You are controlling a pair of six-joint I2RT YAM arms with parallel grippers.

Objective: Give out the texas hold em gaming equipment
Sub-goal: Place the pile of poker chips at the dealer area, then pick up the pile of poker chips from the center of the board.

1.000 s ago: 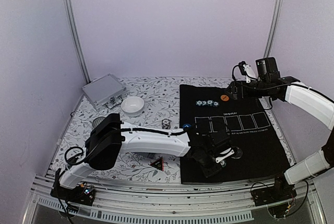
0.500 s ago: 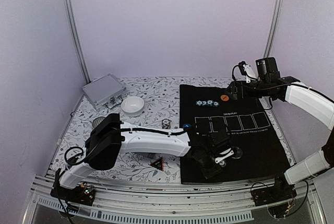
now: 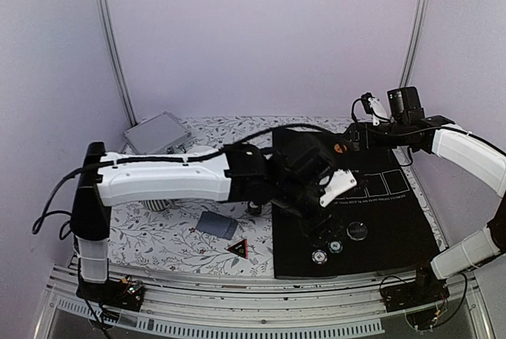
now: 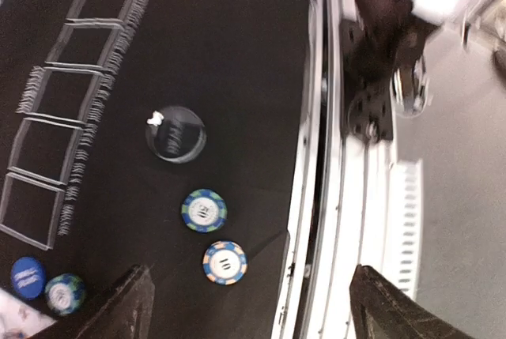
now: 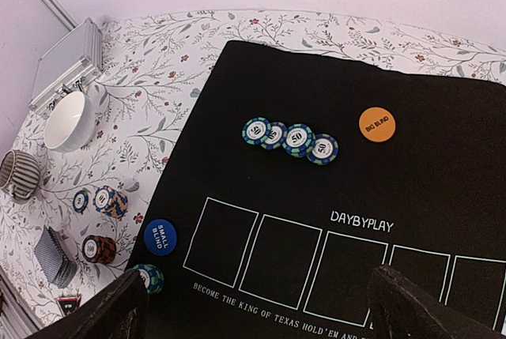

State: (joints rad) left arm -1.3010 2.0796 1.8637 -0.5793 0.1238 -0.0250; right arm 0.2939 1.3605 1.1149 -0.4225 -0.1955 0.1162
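Observation:
My left gripper point(image 3: 316, 224) point(image 4: 253, 311) hangs open and empty above the black mat's point(image 3: 395, 220) near edge. Below it lie a green-and-blue chip point(image 4: 203, 210) point(image 3: 336, 246) and an orange-and-blue chip point(image 4: 224, 262) point(image 3: 319, 257), side by side. A black disc point(image 4: 175, 133) point(image 3: 357, 231) rests just beyond them. A blue button point(image 4: 28, 276) point(image 5: 160, 237) and another chip point(image 5: 149, 278) sit at the mat's left edge. My right gripper point(image 3: 353, 140) point(image 5: 261, 315) is open and empty over the mat's far side. Beneath it lie a row of several chips point(image 5: 290, 139) and an orange button point(image 5: 377, 125).
Off the mat on the flowered cloth are chip stacks point(image 5: 100, 199) point(image 5: 99, 249), a deck of cards point(image 5: 55, 256) point(image 3: 217, 225), a white bowl point(image 5: 67, 122), a striped mug point(image 5: 17, 175) and a silver case point(image 5: 67, 66) point(image 3: 154, 133). The table's metal front rail point(image 4: 348, 197) runs right beside the two near chips.
My left gripper has opened, and the left arm has risen and swung back from the mat's near edge. Two chips now lie uncovered there. The right arm has not moved.

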